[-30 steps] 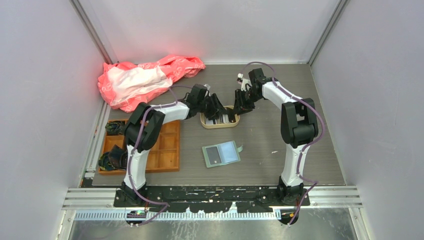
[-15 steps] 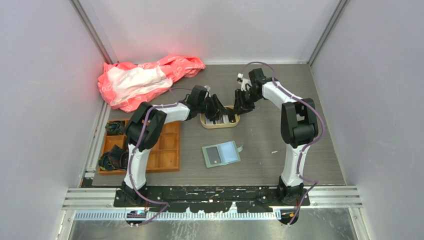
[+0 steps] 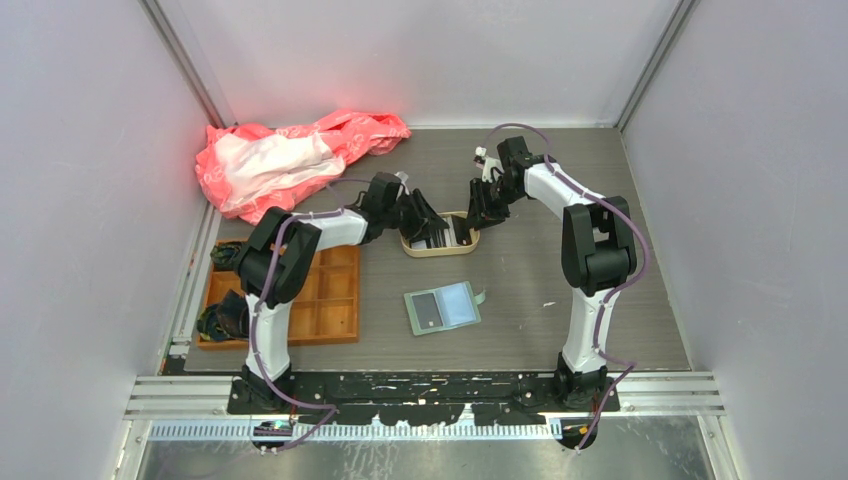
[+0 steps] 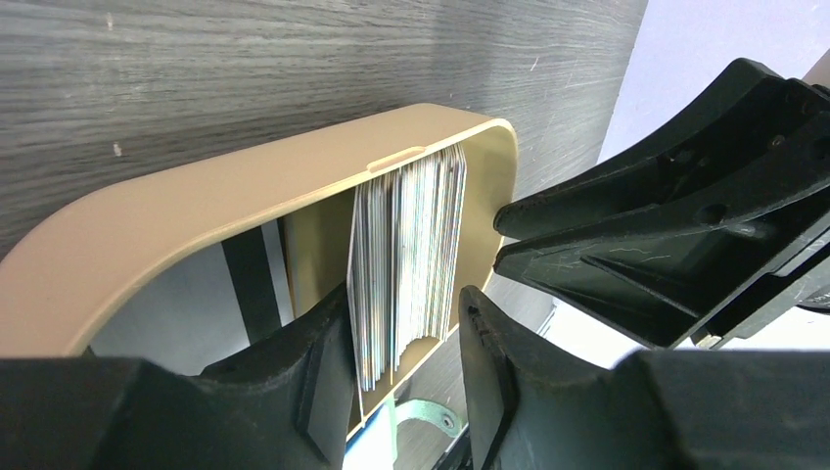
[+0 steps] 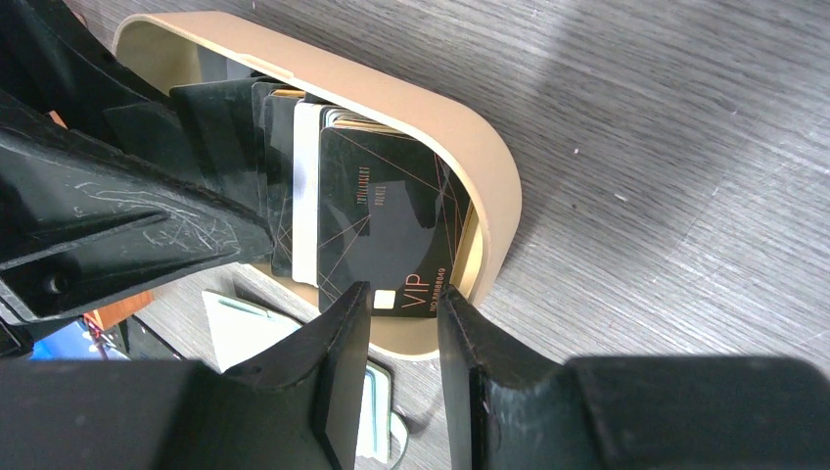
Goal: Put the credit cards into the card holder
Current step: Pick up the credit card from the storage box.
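From overhead, the grey wood-grain table (image 3: 620, 300) carries a crumpled pink and white cloth (image 3: 290, 160) in its far left corner. An orange compartment tray (image 3: 335, 300) lies along its left edge. Near the middle lies the flat sage-green folding card holder (image 3: 442, 308), open, with 1 dark and 1 pale pocket facing up, apart from both arms. Beyond it, toward the far edge, sits a beige round-cornered plastic tray (image 3: 440, 249), with an arm reaching in from each side.

The tray's contents are too small to make out from above, but the wrist cameras show them. The thin plastic credit cards (image 4: 411, 255) stand on edge in a packed stack inside the tray. Only the right wrist view shows the outermost one, a black VIP card (image 5: 387, 215) with fine copper lines.

The left pincer (image 4: 406, 294) is half spread, its 2 fingers close against either side of the stack. Whether they squeeze it I cannot tell. The right pincer (image 5: 403, 294) is parted by a narrow gap, its tips at the black card's edge, grasping nothing.
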Controlling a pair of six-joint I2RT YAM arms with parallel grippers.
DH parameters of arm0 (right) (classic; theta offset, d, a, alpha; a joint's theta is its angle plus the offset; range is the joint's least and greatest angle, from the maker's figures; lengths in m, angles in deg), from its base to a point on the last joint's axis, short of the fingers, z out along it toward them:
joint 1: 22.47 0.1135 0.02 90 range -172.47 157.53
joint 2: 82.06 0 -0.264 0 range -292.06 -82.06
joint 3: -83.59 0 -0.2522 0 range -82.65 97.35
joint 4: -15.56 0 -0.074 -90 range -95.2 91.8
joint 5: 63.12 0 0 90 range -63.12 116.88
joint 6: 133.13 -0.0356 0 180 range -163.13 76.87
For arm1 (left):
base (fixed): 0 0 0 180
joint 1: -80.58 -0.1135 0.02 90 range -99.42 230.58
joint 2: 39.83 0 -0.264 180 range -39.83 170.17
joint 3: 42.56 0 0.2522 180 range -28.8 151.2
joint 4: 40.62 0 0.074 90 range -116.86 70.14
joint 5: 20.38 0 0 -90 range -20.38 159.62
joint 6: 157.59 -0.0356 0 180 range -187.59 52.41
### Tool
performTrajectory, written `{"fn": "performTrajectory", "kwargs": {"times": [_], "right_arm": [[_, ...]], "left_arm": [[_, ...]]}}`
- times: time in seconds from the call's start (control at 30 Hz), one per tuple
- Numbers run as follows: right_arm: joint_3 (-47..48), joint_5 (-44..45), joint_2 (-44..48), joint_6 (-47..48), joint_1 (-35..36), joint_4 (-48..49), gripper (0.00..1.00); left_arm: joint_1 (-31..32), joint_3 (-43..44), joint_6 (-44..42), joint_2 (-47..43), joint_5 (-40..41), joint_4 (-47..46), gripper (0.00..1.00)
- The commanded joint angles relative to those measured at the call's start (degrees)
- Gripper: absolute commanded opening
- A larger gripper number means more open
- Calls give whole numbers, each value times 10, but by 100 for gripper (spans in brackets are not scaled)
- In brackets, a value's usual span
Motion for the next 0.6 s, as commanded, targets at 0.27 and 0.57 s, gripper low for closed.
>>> {"fn": "performTrajectory", "kwargs": {"times": [0.27, 0.57], "right_arm": [[15, -9, 19, 6, 2, 5, 37], [16, -10, 18, 7, 3, 4, 37]], "left_arm": [[-14, -12, -17, -52, 2, 10, 38], [-19, -16, -33, -62, 18, 48, 28]]}}
